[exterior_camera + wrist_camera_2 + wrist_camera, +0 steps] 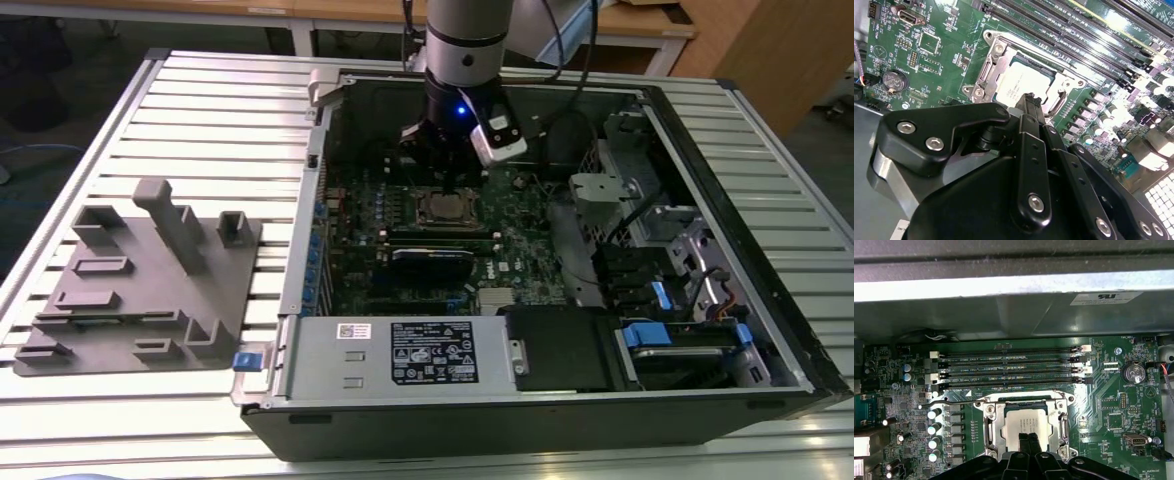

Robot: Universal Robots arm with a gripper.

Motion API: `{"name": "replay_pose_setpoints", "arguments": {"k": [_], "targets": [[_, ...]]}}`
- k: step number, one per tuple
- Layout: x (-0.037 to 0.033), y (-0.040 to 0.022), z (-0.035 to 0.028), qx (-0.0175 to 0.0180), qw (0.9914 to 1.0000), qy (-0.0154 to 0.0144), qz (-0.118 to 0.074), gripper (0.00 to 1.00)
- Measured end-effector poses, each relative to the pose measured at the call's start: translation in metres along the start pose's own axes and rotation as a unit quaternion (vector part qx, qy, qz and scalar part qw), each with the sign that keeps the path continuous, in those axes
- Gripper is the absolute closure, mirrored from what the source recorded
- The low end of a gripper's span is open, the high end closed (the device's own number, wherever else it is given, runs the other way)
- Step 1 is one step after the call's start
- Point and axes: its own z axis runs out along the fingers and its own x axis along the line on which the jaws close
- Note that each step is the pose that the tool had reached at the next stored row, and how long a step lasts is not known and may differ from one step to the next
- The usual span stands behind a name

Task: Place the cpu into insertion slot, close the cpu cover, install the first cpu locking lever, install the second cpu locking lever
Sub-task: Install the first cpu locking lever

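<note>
Showed dull silvery-tan metal on the cpu (1026, 421), brighter bare metal on the cpu cover (991, 427). Looked matt black and smooth on the pincer (1029, 99), with shiny screw heads (1035, 201). Gleamed glossy green across the motherboard (1104, 390). Seemed ribbed, satin metal over the desk (200, 110).

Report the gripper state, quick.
Gripper: shut, holding nothing, tips over the cpu.
</note>
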Motion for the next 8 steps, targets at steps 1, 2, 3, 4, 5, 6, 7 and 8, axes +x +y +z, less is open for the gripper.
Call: {"name": "replay_pose_setpoints", "arguments": {"k": [1, 2, 3, 4, 5, 6, 7, 8], "targets": [[0.0000, 0.0000, 0.0000, 0.0000, 1.00000, 0.0000, 0.000, 0.89], [0.0000, 0.0000, 0.0000, 0.0000, 1.00000, 0.0000, 0.000, 0.89], [0.0000, 0.0000, -0.0001, 0.0000, 1.00000, 0.0000, 0.000, 0.89], [0.0000, 0.0000, -0.0001, 0.0000, 1.00000, 0.0000, 0.000, 0.89], [0.0000, 0.0000, -0.0001, 0.0000, 1.00000, 0.0000, 0.000, 0.89], [0.0000, 0.0000, -0.0001, 0.0000, 1.00000, 0.0000, 0.000, 0.89], [0.0000, 0.0000, -0.0001, 0.0000, 1.00000, 0.0000, 0.000, 0.89], [0.0000, 0.0000, -0.0002, 0.0000, 1.00000, 0.0000, 0.000, 0.89]]}}
